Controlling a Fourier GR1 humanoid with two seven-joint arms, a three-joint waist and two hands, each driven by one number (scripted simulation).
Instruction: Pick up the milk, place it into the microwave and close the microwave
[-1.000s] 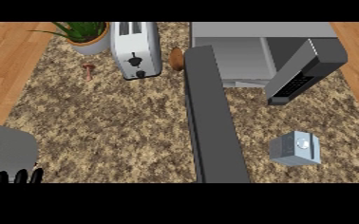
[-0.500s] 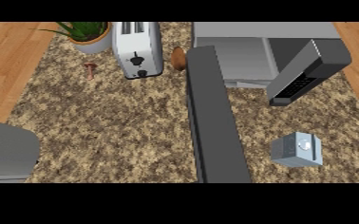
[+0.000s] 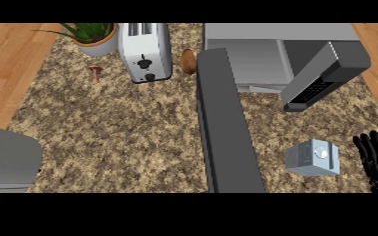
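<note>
The milk (image 3: 313,157), a small grey-white carton with a round cap, stands on the speckled counter (image 3: 111,130) at the lower right. The fingers of my right hand (image 3: 367,156) show at the right edge, just right of the carton and apart from it; they look straight and hold nothing. The microwave (image 3: 277,32) sits at the top right with its cavity (image 3: 255,62) open and its keypad panel (image 3: 321,80) on the right. Its door (image 3: 225,130) is swung out toward me as a long dark slab, left of the milk. Of my left arm only the grey forearm (image 3: 16,162) shows at the lower left.
A silver toaster (image 3: 144,52) stands at the back beside a potted plant (image 3: 92,37). A brown oval item (image 3: 188,61) lies between the toaster and the microwave, and a small reddish thing (image 3: 94,73) left of the toaster. The counter ends at a wooden strip (image 3: 18,65) on the left.
My right hand's fingers have come into view at the right edge beside the milk. The left forearm is in about the same place, but its hand has dropped out of view.
</note>
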